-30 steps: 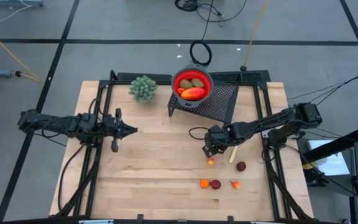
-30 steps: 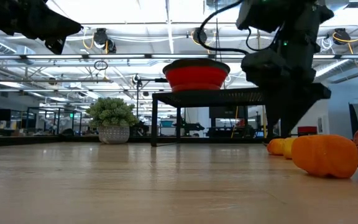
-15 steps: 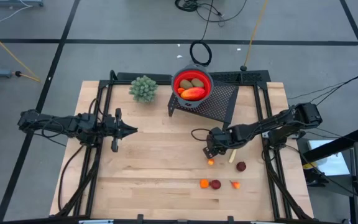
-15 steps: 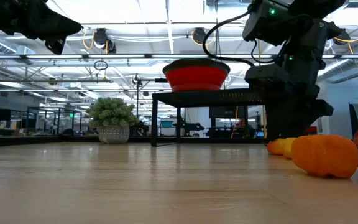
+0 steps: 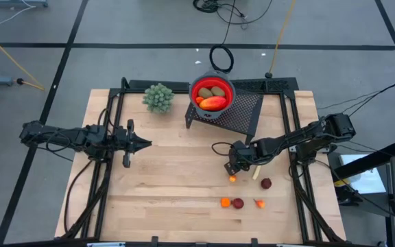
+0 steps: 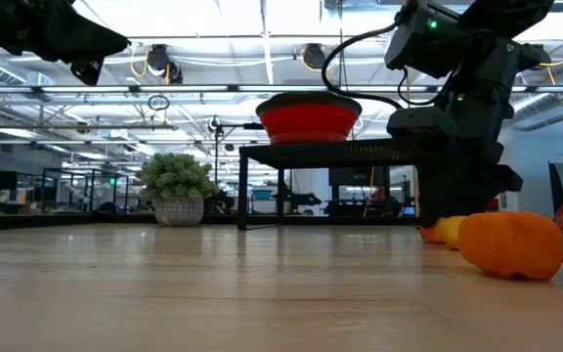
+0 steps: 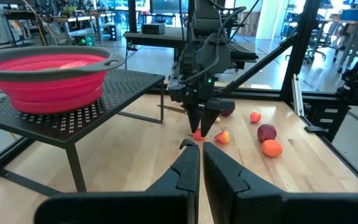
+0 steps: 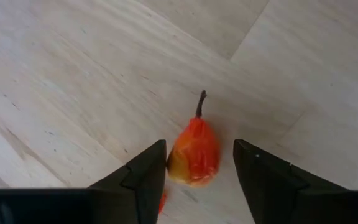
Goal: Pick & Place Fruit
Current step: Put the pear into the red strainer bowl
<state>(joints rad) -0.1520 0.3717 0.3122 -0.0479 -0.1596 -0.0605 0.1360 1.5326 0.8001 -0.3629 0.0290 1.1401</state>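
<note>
My right gripper point(image 5: 233, 167) points down at the table, open, and its fingers stand on either side of a small orange-red fruit with a dark stem point(image 8: 194, 152), which lies on the wood point(image 5: 232, 179). Whether a finger touches it, I cannot tell. More small fruit lie near the table's near right: a dark-red bit point(image 5: 265, 183), an orange one point(image 5: 225, 202), another dark-red one point(image 5: 238, 203) and a red-orange one point(image 5: 259, 203). A red bowl point(image 5: 212, 92) on a black mesh stand holds two olive-brown ovals and a long red-orange piece. My left gripper point(image 5: 145, 143) hovers shut over the table's left half.
The black mesh stand point(image 5: 242, 113) is at the far edge, just beyond my right arm. A green bushy plant ball point(image 5: 158, 97) sits to the left of the bowl. A pale yellowish piece point(image 5: 256, 173) lies close to my right gripper. Bare wood stretches across the middle and near left.
My right gripper has come down over the small orange-red fruit, staying open. The fruit and the other pieces have kept their places.
</note>
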